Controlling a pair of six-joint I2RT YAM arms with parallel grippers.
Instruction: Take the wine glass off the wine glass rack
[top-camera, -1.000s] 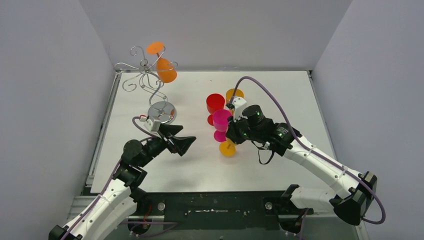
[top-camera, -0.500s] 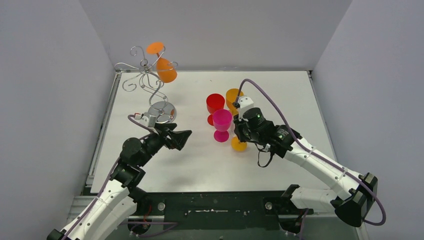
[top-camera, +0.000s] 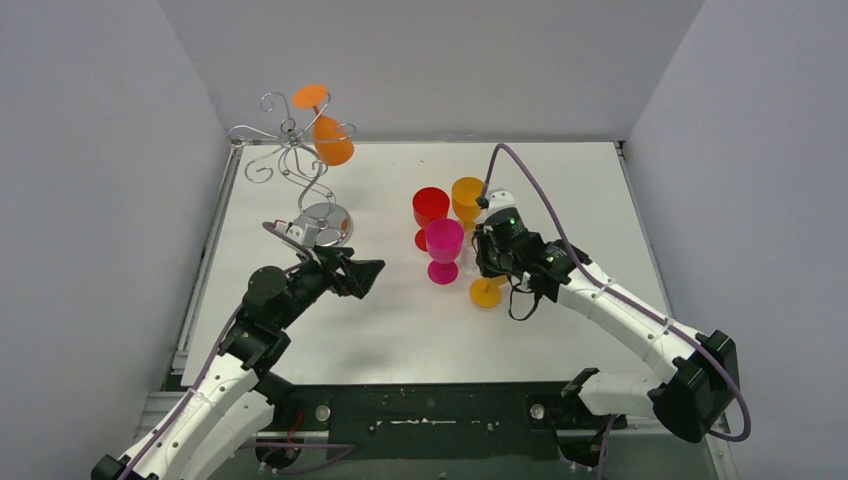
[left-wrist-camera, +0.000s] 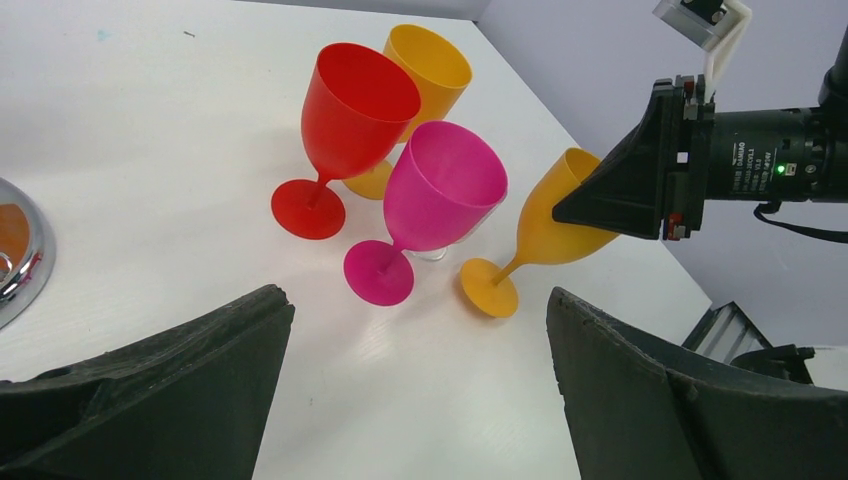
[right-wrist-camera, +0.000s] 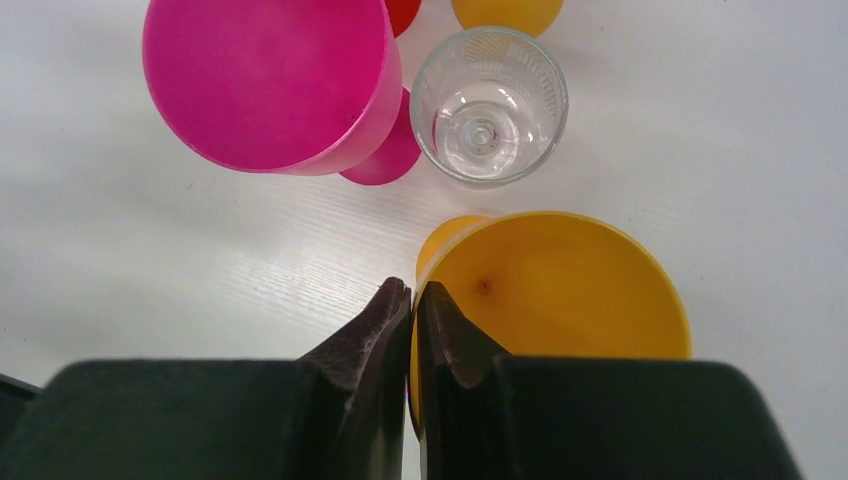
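The silver wire wine glass rack (top-camera: 292, 150) stands at the far left, and its shiny round base (left-wrist-camera: 20, 250) shows in the left wrist view. One orange wine glass (top-camera: 333, 140) hangs upside down from its scroll arms. My right gripper (right-wrist-camera: 413, 290) is shut on the rim of a yellow-orange wine glass (right-wrist-camera: 560, 290). That glass (left-wrist-camera: 555, 215) leans over, with its foot (top-camera: 486, 293) down at the table to the right of the pink glass. My left gripper (left-wrist-camera: 415, 300) stands open and empty near the rack's base, facing the glasses.
A red glass (top-camera: 431, 207), a pink glass (top-camera: 444, 240) and another yellow-orange glass (top-camera: 467, 192) stand grouped mid-table. A small clear glass (right-wrist-camera: 489, 105) stands among them, close to the held glass. Grey walls enclose the table.
My right gripper has carried the yellow-orange glass to the right, past the pink glass, and brought its foot down to the table. My left gripper swung slightly back and then held still.
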